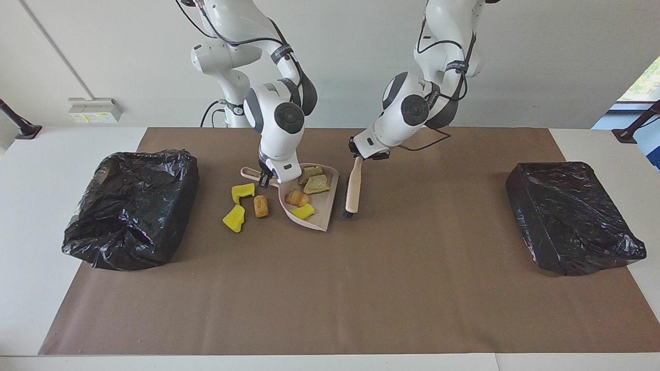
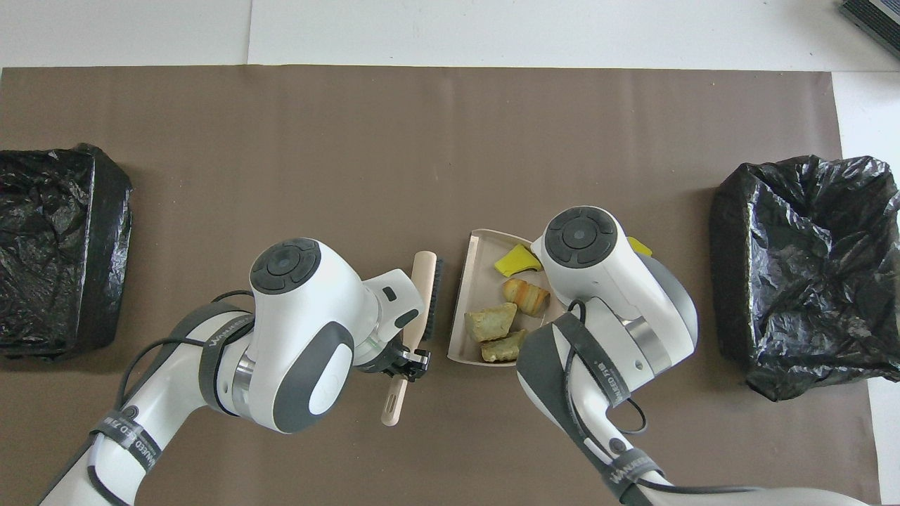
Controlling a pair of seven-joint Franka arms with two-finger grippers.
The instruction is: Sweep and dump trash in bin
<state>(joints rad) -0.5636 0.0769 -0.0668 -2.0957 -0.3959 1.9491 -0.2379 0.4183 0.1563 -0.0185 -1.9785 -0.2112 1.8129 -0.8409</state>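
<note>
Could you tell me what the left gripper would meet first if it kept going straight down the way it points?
Probably nothing but the brown table cover: the left gripper, shut on the brush, points downward beside the dustpan, so the brush's bristle end would likely touch first.
</note>
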